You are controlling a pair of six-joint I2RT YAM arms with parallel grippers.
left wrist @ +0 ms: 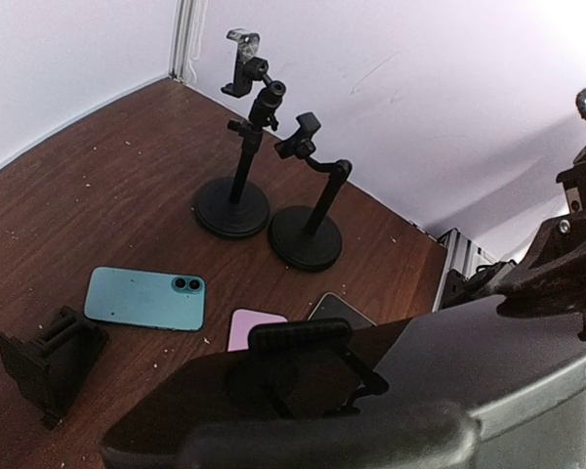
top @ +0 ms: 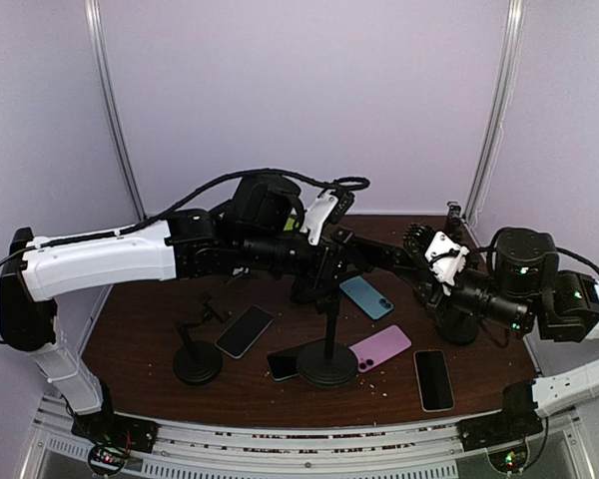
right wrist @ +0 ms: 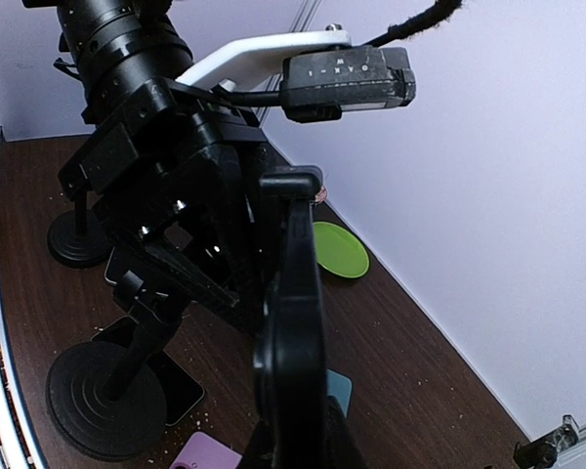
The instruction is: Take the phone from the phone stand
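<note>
A black phone (top: 379,254) lies flat and raised between my two grippers. In the right wrist view it stands edge-on (right wrist: 295,322). My right gripper (top: 426,261) is shut on its right end, with fingers on both sides of it at the bottom of the right wrist view (right wrist: 295,451). The phone stand (top: 326,361) stands at centre front. Its ridged clamp (left wrist: 298,335) still sits on the phone's edge. My left gripper (top: 314,267) is at the stand's head and appears shut on it (right wrist: 176,230). Its own fingertips are hidden in the left wrist view.
Several phones lie on the brown table: black (top: 245,330), teal (top: 366,296), pink (top: 380,347), black (top: 433,379). An empty stand (top: 197,361) is at front left, and two more stand by the wall (left wrist: 231,205) (left wrist: 306,239). A green plate (right wrist: 337,249) lies at the back.
</note>
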